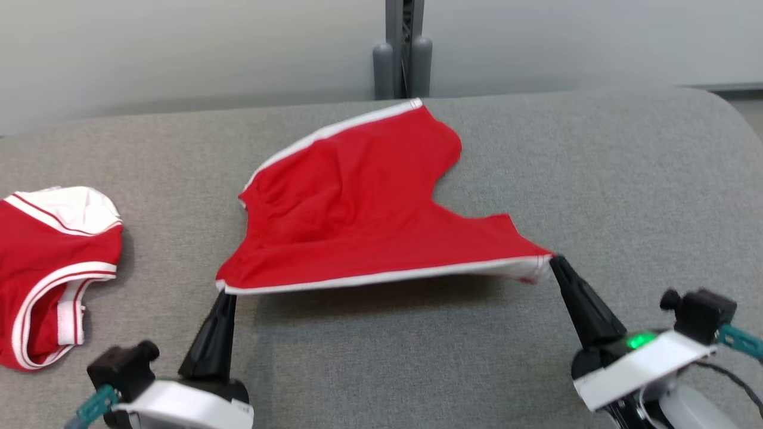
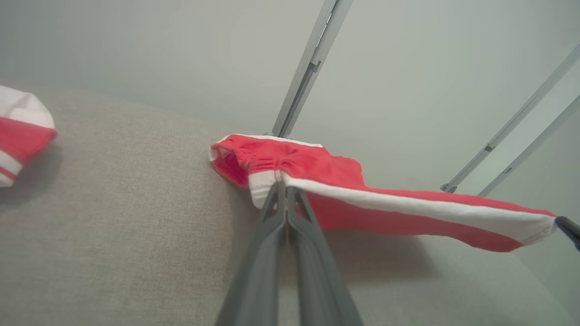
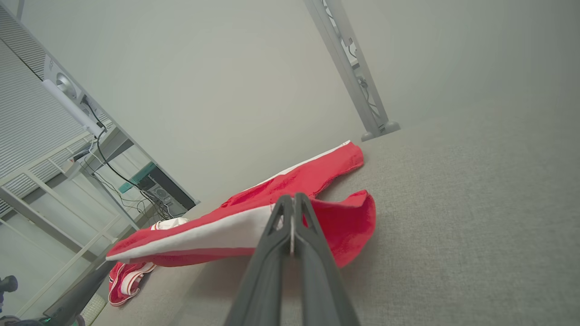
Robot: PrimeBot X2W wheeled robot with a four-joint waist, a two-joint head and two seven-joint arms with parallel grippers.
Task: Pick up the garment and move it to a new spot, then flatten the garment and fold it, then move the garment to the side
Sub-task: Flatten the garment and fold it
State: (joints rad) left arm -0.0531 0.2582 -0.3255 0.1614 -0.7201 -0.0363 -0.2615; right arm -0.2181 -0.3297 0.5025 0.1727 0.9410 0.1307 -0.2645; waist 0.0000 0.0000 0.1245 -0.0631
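Though well clear of the left gripper (image 1: 226, 295) on its outer side, lying crumpled on the grey woven-cloth tabletop (image 1: 626, 179): a second red knit garment with white bands (image 1: 53, 265). At the left gripper, both dark fingers pressed together, clamped on the near-left corner of the red stretch-knit garment with white edging (image 1: 357, 205), holding that corner off the cloth. From there, stretched taut along its white hem across to the right gripper (image 1: 555, 260), far part draped down onto the tabletop ahead of both grippers, near hem raised with shadow beneath. At the right gripper, fingers likewise squeezed together, pinching the hem's right corner.
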